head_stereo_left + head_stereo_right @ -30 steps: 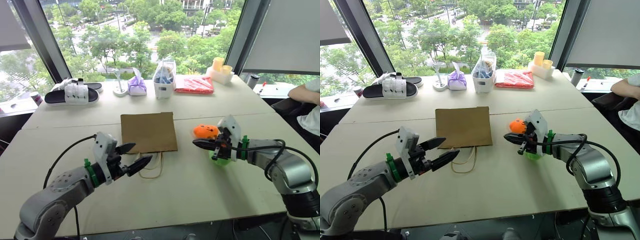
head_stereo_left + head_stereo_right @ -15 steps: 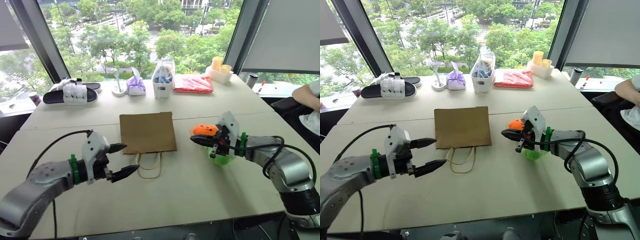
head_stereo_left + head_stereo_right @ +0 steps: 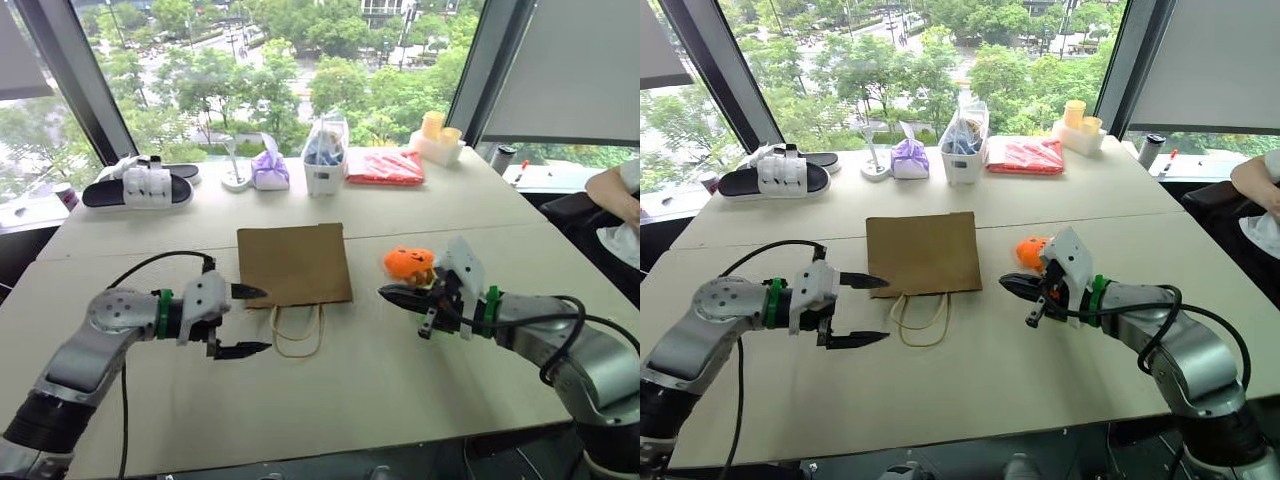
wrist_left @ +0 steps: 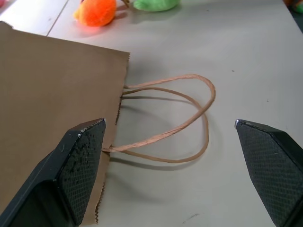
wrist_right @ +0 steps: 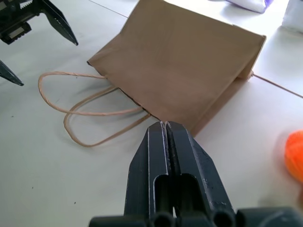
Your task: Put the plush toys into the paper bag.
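Observation:
The brown paper bag [image 3: 295,262] lies flat on the table with its mouth and cord handles [image 3: 300,331] towards me. My left gripper [image 3: 262,320] is open wide just left of the handles, pointing right, one finger above the other. The orange plush toy [image 3: 410,263] sits right of the bag. My right gripper [image 3: 390,293] is shut and empty, with its tip just in front of the orange toy and pointing towards the bag. The left wrist view shows the green plush toy [image 4: 156,4] beside the orange one [image 4: 94,12].
Along the far edge by the window are black-and-white sandals [image 3: 140,187], a purple cloth bundle [image 3: 265,172], a clear bag of blue items [image 3: 325,150], a red packet [image 3: 388,168] and yellow cups [image 3: 437,130]. A person's arm [image 3: 620,185] rests at the right edge.
My left gripper rolled so its fingers stand one above the other, and its arm swung out left. My right gripper drew back slightly towards me, staying shut.

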{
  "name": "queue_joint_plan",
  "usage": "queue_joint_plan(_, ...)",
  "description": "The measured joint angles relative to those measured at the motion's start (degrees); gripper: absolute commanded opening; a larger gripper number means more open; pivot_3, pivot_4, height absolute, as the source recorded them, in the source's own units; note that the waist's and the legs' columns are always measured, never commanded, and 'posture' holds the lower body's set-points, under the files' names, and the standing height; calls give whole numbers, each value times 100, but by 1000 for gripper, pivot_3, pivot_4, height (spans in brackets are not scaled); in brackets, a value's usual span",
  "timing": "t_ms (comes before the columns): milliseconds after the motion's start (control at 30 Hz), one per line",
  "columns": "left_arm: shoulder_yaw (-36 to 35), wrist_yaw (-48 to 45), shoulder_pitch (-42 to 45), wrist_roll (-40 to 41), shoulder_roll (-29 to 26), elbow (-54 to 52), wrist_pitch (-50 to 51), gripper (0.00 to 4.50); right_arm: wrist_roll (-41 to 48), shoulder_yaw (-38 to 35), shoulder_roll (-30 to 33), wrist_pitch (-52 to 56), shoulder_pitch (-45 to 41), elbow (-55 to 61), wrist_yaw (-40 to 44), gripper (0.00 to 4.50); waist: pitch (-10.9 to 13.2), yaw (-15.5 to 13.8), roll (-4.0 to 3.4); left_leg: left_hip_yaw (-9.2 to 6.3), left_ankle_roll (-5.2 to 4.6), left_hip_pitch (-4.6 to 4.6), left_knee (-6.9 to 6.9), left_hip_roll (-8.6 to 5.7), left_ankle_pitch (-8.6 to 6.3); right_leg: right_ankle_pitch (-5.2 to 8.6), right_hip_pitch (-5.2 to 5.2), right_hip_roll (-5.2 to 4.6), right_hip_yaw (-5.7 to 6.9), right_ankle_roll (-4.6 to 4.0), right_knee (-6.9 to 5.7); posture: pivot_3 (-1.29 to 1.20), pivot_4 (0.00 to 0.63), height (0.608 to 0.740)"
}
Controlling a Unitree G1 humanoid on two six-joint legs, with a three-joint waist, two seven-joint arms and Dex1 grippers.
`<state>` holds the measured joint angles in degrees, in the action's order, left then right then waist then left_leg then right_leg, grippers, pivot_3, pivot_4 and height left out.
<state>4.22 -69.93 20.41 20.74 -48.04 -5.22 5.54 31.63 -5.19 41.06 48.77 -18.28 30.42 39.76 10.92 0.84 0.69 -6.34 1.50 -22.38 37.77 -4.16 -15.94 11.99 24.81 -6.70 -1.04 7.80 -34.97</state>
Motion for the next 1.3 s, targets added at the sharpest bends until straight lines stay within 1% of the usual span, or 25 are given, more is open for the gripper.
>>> queue_joint_plan(67,84,-155,97,-143,19,165,-263,4477,25,-49,0,43,25,116,-106,21,-1,-19,-1,-2,0,0,0,0,0,0,-1,0,2,0,-2,0,150,740)
queue_joint_plan(200,233,-195,266,-454,369,596,-707,4477,123,-79,-43,132,81,319,-300,21,-1,-42,0,-4,0,1,5,-2,0,0,-8,-2,3,0,-1,0,150,740)
queue_joint_plan(233,268,-169,315,-537,464,692,-822,3948,124,-80,-42,133,93,334,-334,21,-1,-43,0,-4,0,0,5,-2,0,0,-8,-1,3,1,-1,0,150,740)
queue_joint_plan(300,369,-78,430,-697,674,830,-1028,3148,122,-79,-43,133,125,333,-383,21,-1,-48,0,-4,0,1,7,-4,0,-1,-10,-1,3,1,-1,0,150,740)
queue_joint_plan(467,503,134,583,-1008,1092,1209,-1456,476,121,-79,-39,132,128,324,-449,21,-1,-23,0,-4,0,2,6,-4,0,-1,-9,0,5,2,-4,0,150,740)
queue_joint_plan(500,541,162,601,-1045,1131,1247,-1510,44,120,-79,-39,131,128,324,-452,21,-1,-21,0,-4,0,2,6,-3,0,-1,-9,1,4,2,-4,0,150,740)
queue_joint_plan(633,560,249,626,-1102,1220,1251,-1476,44,111,-57,-39,129,128,320,-476,21,-1,-24,0,-5,0,2,8,-3,0,-1,-9,1,4,2,-6,0,150,740)
queue_joint_plan(767,535,376,666,-942,1259,914,-999,44,1,195,-91,92,160,320,-584,21,-1,-27,1,-6,0,2,11,-3,0,-1,-9,1,4,2,-9,0,150,740)
queue_joint_plan(833,441,499,742,-751,1342,790,-642,44,-124,393,-242,69,183,321,-716,21,-2,-25,1,-8,0,2,13,-3,1,-1,-10,1,5,2,-12,0,150,740)
queue_joint_plan(900,266,719,935,-445,1494,663,-111,44,-361,745,-589,1,187,274,-969,21,-3,-19,4,-11,0,2,18,-3,1,-1,-9,4,7,2,-18,0,150,740)
queue_joint_plan(933,129,883,1115,-222,1606,554,237,44,-522,1061,-906,-83,169,175,-1137,21,-2,-14,4,-13,1,2,18,-3,1,-1,-9,5,8,2,-20,0,150,740)
queue_joint_plan(967,8,1008,1265,-7,1668,403,528,44,-701,1400,-1198,-160,114,-5,-1290,21,-2,-8,4,-13,1,4,19,-3,2,-1,-9,5,7,2,-22,0,150,740)
queue_joint_plan(1067,-146,1189,1463,372,1745,60,1064,44,-1186,1981,-1875,-427,-177,-716,-1654,21,-5,34,-3,-7,4,10,18,-5,3,-1,-7,4,-1,3,-24,0,150,740)
queue_joint_plan(1133,-182,1305,1434,557,1798,-47,1392,44,-1528,2192,-2184,-732,-426,-1251,-1822,21,-5,23,-3,-10,6,10,17,-6,4,-1,-6,6,1,2,-25,0,150,740)
queue_joint_plan(1300,-331,1479,1386,901,1816,-257,1956,44,-2235,2311,-3001,-1660,-1052,-2784,-2264,21,-5,21,-3,-11,9,8,17,-6,6,-2,-5,9,-1,2,-25,0,150,740)
